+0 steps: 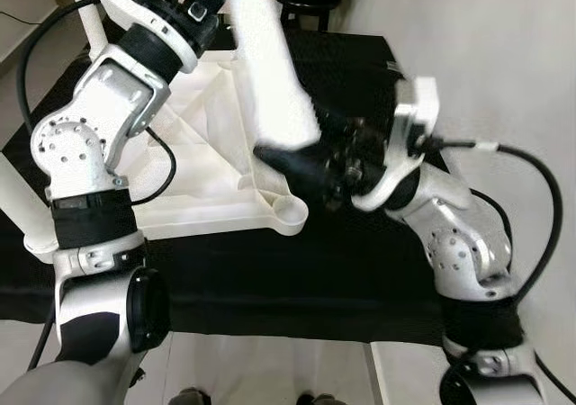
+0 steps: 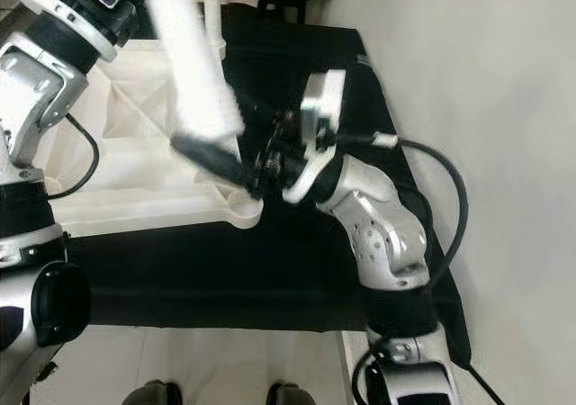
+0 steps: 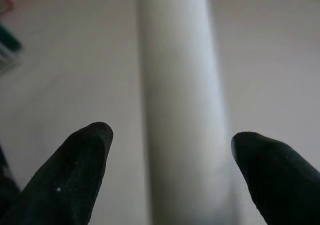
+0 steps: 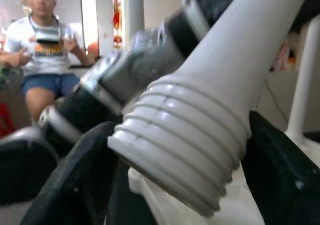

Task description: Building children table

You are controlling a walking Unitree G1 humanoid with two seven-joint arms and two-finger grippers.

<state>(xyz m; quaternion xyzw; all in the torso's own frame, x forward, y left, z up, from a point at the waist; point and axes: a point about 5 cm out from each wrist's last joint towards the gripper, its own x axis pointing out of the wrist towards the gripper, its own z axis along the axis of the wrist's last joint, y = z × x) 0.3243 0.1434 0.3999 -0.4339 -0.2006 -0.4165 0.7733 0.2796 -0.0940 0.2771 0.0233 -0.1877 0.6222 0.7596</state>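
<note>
Right gripper is reaching in low from the right, black fingers sitting either side of the white table leg at its threaded end; they're flanking the ribbed screw section closely, but contact is hard to confirm, so I cannot tell if they're clamped on it or just bracketing it. The leg is lying at a slant, blurred, its lower end just above the right fingertips and the upper length running up and away toward the left gripper. Directly under the right gripper, the upturned white tabletop is resting on a black mat, with its round corner socket just below and beside the fingertips. Farther up, the left gripper is sitting at the leg's upper part, fingers spread apart with the pale shaft running between them and gaps showing on both sides. Beyond the right gripper, its wrist view is showing a seated person, blurred, well back in the room.
</note>
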